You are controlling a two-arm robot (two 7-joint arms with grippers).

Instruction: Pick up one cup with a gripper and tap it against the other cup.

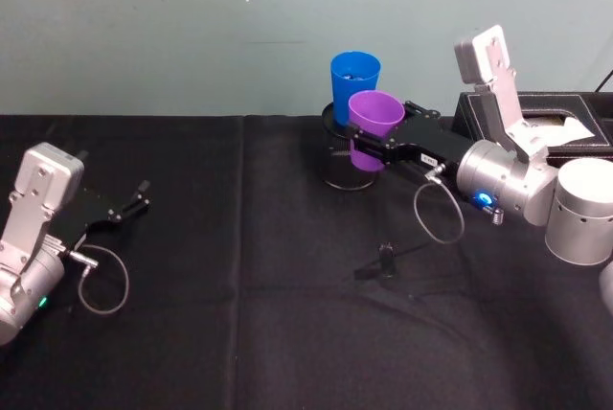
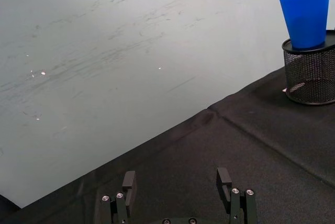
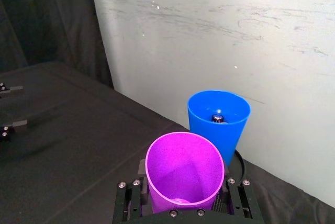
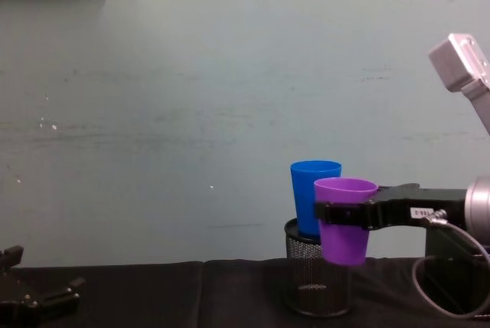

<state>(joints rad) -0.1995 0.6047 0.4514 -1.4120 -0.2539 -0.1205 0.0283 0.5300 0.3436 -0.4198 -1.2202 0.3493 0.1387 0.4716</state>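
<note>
Black cloth covered the table (image 1: 239,333) before a pale, scuffed wall (image 1: 192,27) as the right gripper (image 1: 369,145) reached in from the robot's right, its flat black jaws clamped on the sides of the purple cup (image 1: 375,115). The cup hung upright, clear of the cloth, just in front of the blue cup (image 1: 354,75), which stood on the upturned base of a black mesh pen holder (image 1: 337,159) near the wall. From the chest camera the purple cup (image 4: 344,224) overlapped the blue cup (image 4: 310,194); whether the two touched could not be told. Well apart at the robot's left, the left gripper (image 1: 137,197) lay low over the cloth with its jaws spread wide. A small black clip (image 1: 386,257) sat on the cloth nearer the robot.
</note>
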